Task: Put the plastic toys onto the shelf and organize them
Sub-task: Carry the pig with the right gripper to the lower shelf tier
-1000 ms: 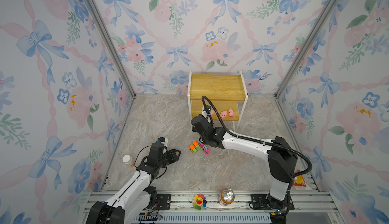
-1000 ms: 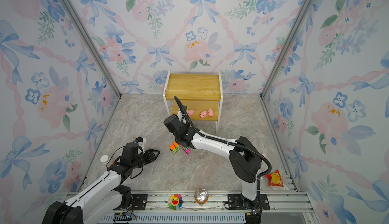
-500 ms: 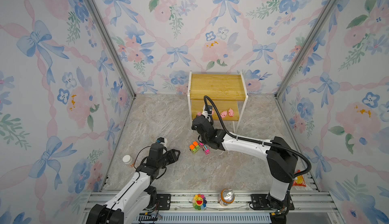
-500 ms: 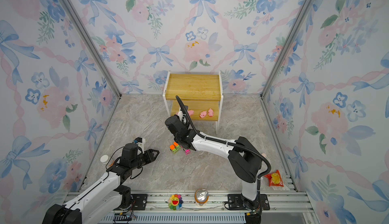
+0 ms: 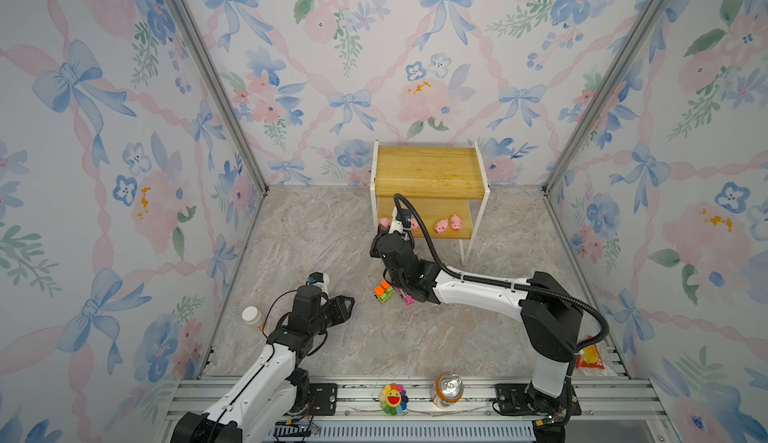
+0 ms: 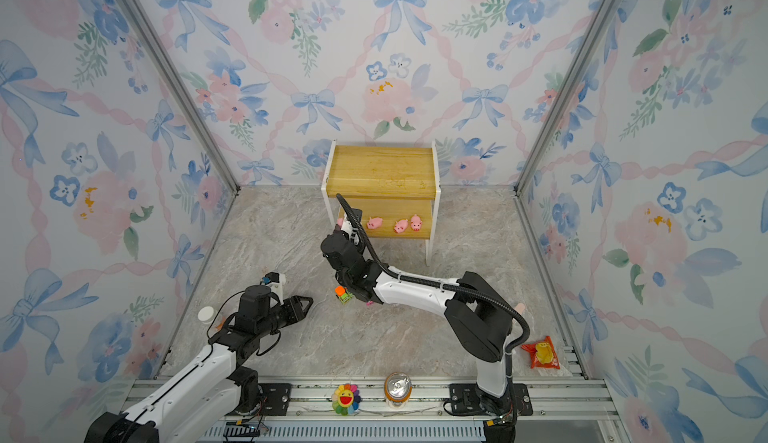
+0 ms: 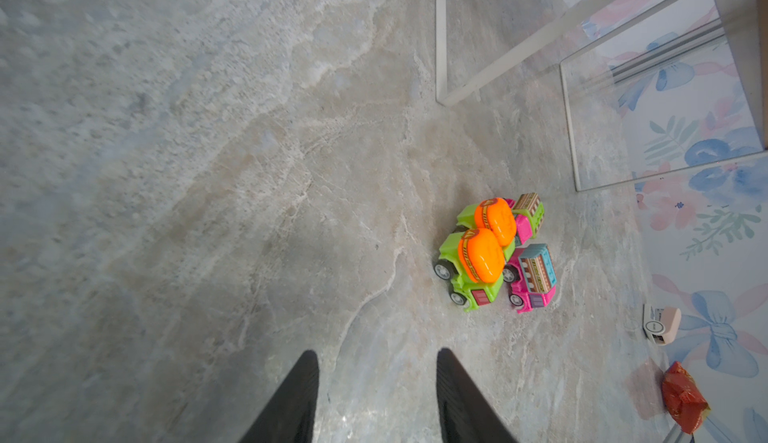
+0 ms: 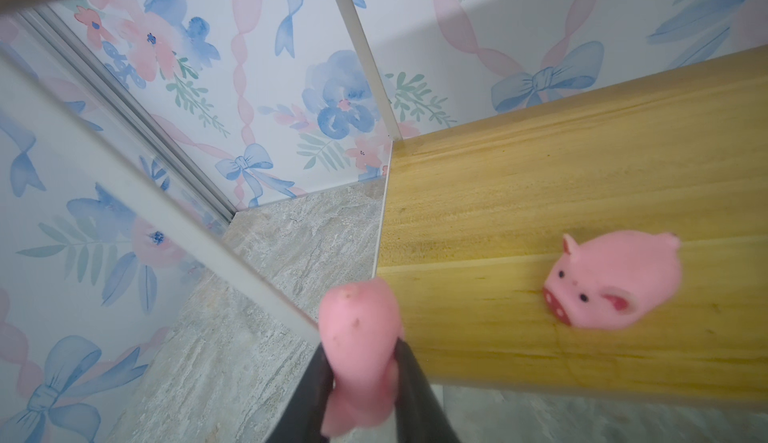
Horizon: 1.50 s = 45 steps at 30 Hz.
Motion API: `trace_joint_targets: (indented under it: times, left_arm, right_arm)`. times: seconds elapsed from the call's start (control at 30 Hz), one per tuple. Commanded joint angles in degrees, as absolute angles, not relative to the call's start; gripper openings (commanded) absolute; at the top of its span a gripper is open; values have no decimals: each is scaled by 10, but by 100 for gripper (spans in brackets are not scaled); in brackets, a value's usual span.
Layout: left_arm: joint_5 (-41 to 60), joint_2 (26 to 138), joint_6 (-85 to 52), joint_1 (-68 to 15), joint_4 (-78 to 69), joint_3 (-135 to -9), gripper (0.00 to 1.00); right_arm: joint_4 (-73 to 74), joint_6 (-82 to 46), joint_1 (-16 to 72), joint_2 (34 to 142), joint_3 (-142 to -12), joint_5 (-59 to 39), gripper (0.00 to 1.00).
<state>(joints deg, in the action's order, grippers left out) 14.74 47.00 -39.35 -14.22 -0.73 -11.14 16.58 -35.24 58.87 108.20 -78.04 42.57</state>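
The right fingers are clenched on a soft pink pig. It bulges well past their tips and seems to be gripped only by its rear end. It hangs at the near corner of the lower board of the shelf, right against the white front leg. Whether it is over the wood I cannot tell.

That is the main hazard. Pushed straight ahead of the fingers, the pig may catch on the leg and be squeezed out of the grip. Let go here, it may drop past the board's edge to the counter. A squashy body held so far back may also spring sideways on release.

A neighbouring pig lies on the board to one side of the fingers. Swinging too far that way would shove it toward the two more pigs further along.

The arm's black cable arches up behind the fingers, close to the upper board. Lifting could snag it and rock the light shelf.

The left fingers are released, spread and empty above bare counter. The four trucks sit ahead of them and off to one side, packed touching. Closing on one may send the rest rolling on their wheels. In both top views the right forearm passes just beside that cluster and could knock it on any pull-back.
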Motion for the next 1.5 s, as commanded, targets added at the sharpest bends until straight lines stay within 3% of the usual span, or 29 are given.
trace_joint_targets:
  times: [0.0, 1.47]
  left_arm:
    - [137, 463, -377, -144, -12, -106, 47]
    - [118, 502, -371, -146, -17, -114, 47]
  right_arm:
    - [166, -331, 591, 1104, -808, 445, 27]
    - [350, -226, 567, 1141, -731, 438, 30]
